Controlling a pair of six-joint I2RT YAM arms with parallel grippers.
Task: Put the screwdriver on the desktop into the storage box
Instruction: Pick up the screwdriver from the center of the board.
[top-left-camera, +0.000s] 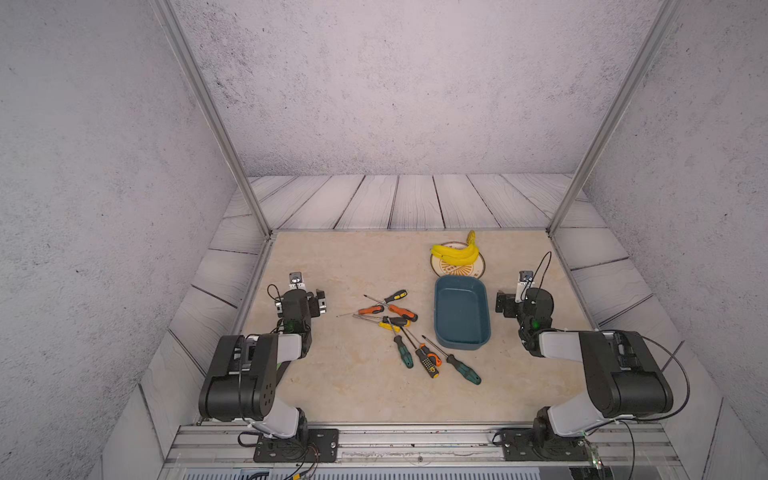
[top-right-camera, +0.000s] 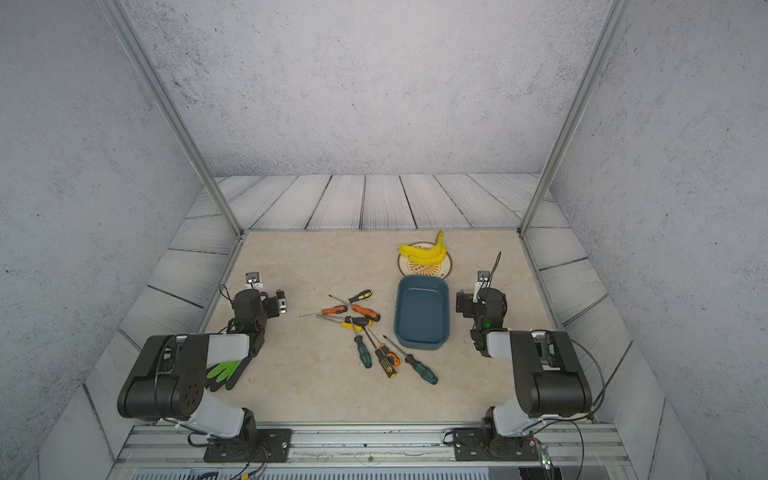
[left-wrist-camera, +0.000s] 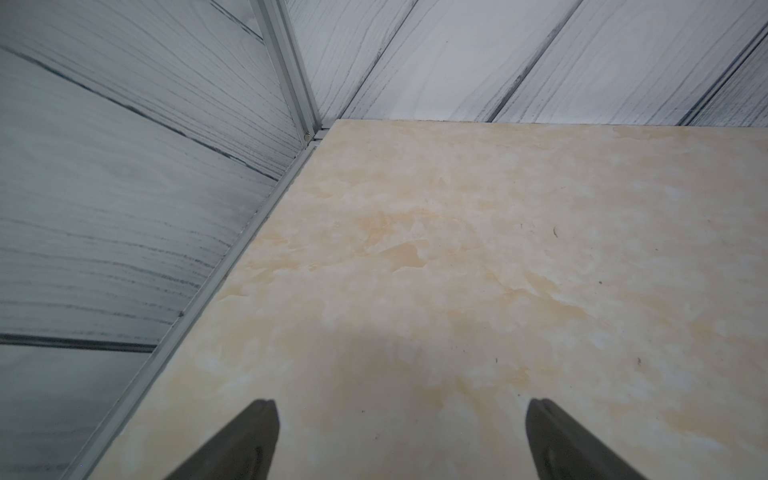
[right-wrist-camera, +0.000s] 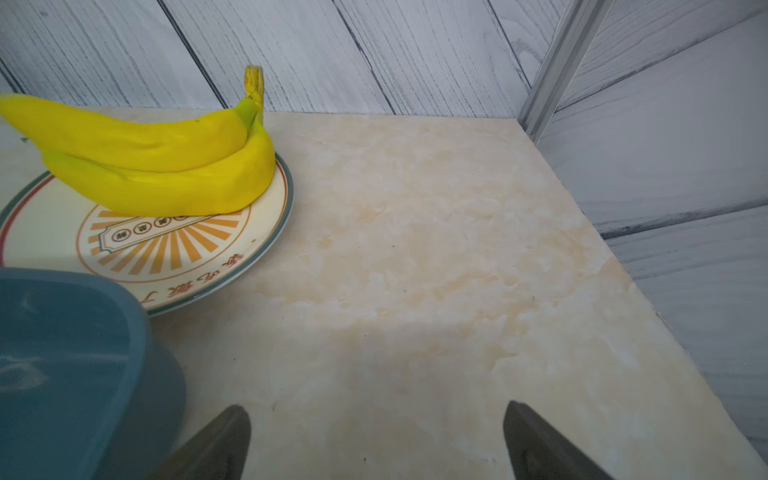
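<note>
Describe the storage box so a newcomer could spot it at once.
On the beige desktop, look beside the right gripper. The storage box sits between it and the screwdriver pile: a teal rectangular tub, unlike the round banana plate behind.

I've got the beige desktop (top-left-camera: 345, 266) across the lower middle of both top views. At frame centre, screwdrivers (top-left-camera: 397, 321) lie flat in a loose heap with shafts crossing. The black-yellow screwdriver (top-left-camera: 395, 296) is uppermost in frame and the green-handled screwdriver (top-left-camera: 463, 369) is lowest, right of centre. Just right of the heap sits the storage box (top-left-camera: 460, 311). The plate (top-left-camera: 455, 271) is directly above it in frame; I can't tell if they touch. A green-black glove (top-right-camera: 224, 372) lies lower left in a top view.
</note>
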